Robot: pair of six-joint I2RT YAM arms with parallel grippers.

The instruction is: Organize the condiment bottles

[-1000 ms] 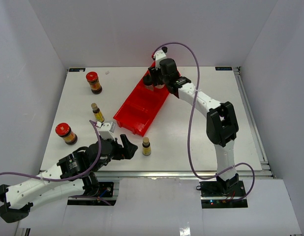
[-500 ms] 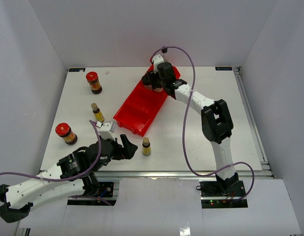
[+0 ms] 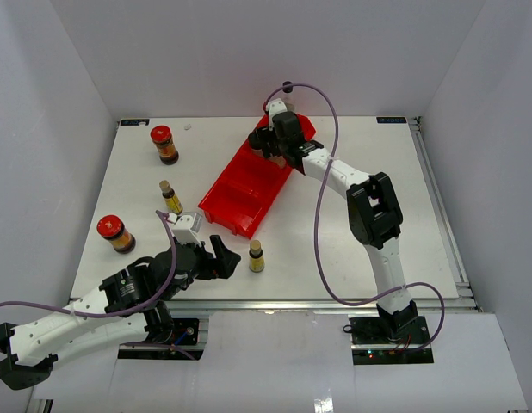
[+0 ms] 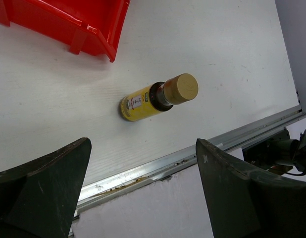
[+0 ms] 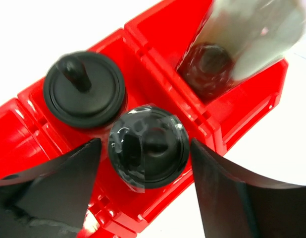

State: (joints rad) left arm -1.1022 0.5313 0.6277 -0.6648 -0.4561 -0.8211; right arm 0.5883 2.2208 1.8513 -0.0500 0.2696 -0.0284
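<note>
The right arm [image 3: 335, 172] stretches across the bench [image 3: 421, 215] to the far end of the red tray [image 3: 236, 196], wrist held at a slant. The right fingers [image 5: 54, 193] are released. They flank a black-capped shaker [image 5: 148, 146] standing in the tray, with a sliver of gap on each side. The left arm [image 3: 77, 314] lies low near the front edge. The left fingers [image 4: 39, 188] are spread wide and empty, with a yellow-labelled bottle [image 4: 143, 104] upright just ahead.

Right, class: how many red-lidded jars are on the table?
2. One red-lidded jar stands near the far left corner; the other by the left edge. None can be seen in the tray.
</note>
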